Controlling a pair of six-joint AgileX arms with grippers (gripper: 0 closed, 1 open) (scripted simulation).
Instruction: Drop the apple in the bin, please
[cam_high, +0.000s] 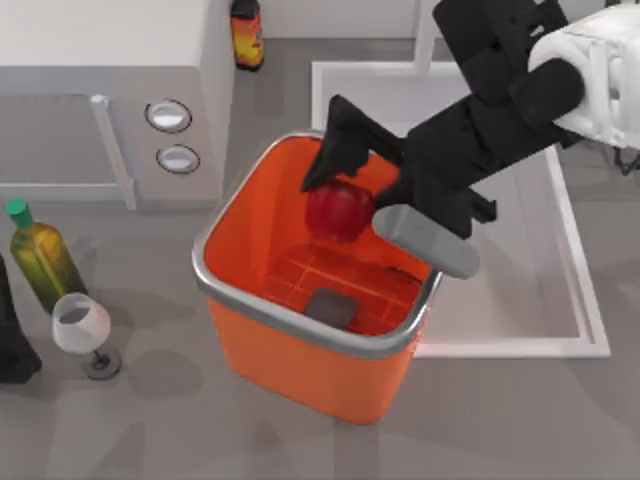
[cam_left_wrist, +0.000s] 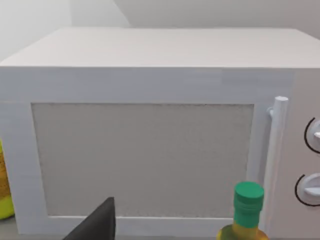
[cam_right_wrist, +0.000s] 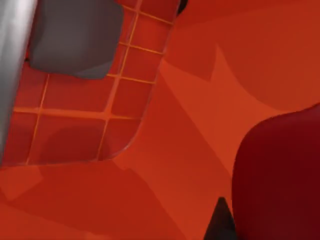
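1. Grey kitchen counter (cam_high: 140, 420), seen from above, with a white sink basin (cam_high: 560, 300) set in on the right side and a white microwave (cam_high: 100, 110) at the back left.
2. Right gripper (cam_high: 345, 195) hangs over the open top of the bin (cam_high: 310, 370). Its black fingers (cam_high: 335, 150) sit against the apple (cam_high: 338, 210), one on the far side and a grey pad on the near side, so it looks clamped on the fruit.
3. That apple is above the bin's inside, near the back wall, off the gridded floor. In the right wrist view it's a dark red lump (cam_right_wrist: 280, 175) with orange bin wall (cam_right_wrist: 200, 100) behind it.
4. Some grey flat object (cam_high: 328, 307) lies on the bin floor.
5. Left arm (cam_high: 12, 340) is parked at the left edge; can't tell what its gripper is doing.
6. Nearby on the left: an olive oil bottle (cam_high: 42, 258) with a green cap and a wine glass (cam_high: 85, 330) just beside it. A dark sauce bottle (cam_high: 247, 33) stands at the back.
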